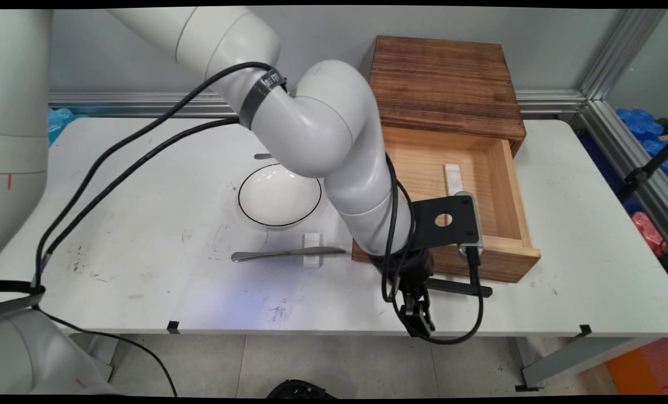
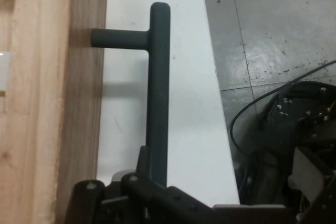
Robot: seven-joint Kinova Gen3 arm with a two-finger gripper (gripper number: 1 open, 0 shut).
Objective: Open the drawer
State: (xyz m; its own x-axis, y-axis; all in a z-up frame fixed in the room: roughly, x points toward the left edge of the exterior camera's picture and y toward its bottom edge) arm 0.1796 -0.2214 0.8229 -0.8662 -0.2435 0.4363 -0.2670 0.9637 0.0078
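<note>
- Gripper [image 1: 418, 314] sits at the front edge of the table [image 1: 143, 280], down by the black bar handle [image 2: 158, 93] of the wooden drawer [image 1: 502, 185]. In the hand view the handle runs straight up from the gripper's linkage, so we judge it's clamped on the bar, fingers closed round it; the fingertips themselves are hidden, though.
- Drawer stands pulled well out of its wooden cabinet [image 1: 443, 84]. Inside lies a small white block [image 1: 453, 178], near the back.
- On the table left of the drawer: a black-rimmed white bowl [image 1: 279, 195] and a metal knife [image 1: 286, 254], resting across a small white rest [image 1: 312, 241]. Both well apart from the gripper.
- Arm comes from upper left, elbow bent over the bowl/drawer gap, wrist angled down & toward the near edge, cables hanging below it.
</note>
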